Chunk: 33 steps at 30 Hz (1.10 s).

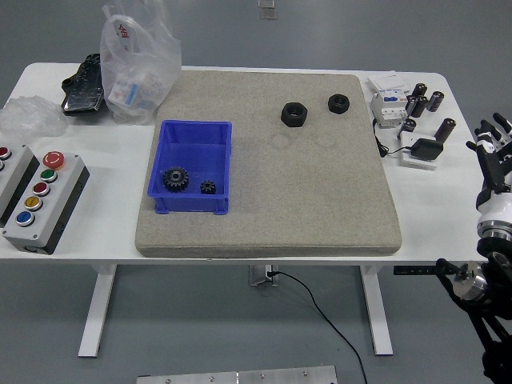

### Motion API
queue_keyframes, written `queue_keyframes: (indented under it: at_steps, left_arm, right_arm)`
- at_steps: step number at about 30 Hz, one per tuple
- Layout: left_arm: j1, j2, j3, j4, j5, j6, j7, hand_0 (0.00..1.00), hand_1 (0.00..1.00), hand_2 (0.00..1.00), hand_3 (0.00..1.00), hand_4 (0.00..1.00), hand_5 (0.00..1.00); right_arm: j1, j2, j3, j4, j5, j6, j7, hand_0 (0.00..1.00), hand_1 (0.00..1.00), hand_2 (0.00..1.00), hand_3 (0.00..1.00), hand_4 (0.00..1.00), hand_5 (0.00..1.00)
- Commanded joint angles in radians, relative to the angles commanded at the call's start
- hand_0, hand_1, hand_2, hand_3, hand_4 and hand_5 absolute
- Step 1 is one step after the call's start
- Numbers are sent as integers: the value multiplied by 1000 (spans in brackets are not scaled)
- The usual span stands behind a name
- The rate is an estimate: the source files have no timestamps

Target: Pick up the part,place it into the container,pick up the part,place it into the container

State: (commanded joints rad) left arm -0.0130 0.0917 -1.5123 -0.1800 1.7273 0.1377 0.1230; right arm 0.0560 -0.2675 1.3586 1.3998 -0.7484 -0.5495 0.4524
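Note:
A blue container [193, 166] sits on the left of the grey mat [320, 200]. Two black gears lie in it, a larger one [174, 178] and a small one [209, 187]. Two black hex nuts lie on the mat's far right part, a larger one [294, 114] and a smaller one [338, 102]. My right hand [492, 148] is at the picture's right edge, off the table's right end, fingers spread and empty. My left hand is out of view.
A button box [42, 202] stands at the left front. A plastic bag [138, 64] and a black item [83, 83] lie at the back left. A white electrical module [388, 102], several dark cylinders [424, 101] and a small black-and-white block [422, 152] sit at the back right.

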Motion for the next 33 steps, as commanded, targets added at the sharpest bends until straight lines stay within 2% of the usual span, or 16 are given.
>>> queue_keyframes:
  at_steps: [8,13,21,33]
  left_arm:
    - [1,5,31,0,-31,0,-14,689,578,554,623,592,158]
    - [2,0,57,0,-61,0,-25,689,578,554,623,592,158]
    - [-12,-8,106,0,-105,-6,-41,689,579,553,624,595,153]
    - [-20,-4,101,0,-99,-3,-37,689,578,553,624,596,151]
  right_arm:
    - [-10,4,25,12,6,-4,16,646,688,699,683,649,306]
    - [-10,11,41,29,58,17,53,646,688,699,683,649,306]
    - [-2,14,70,47,52,14,57,652,682,680,677,643,319]
    - [19,18,62,59,35,9,55,661,684,675,675,658,353]
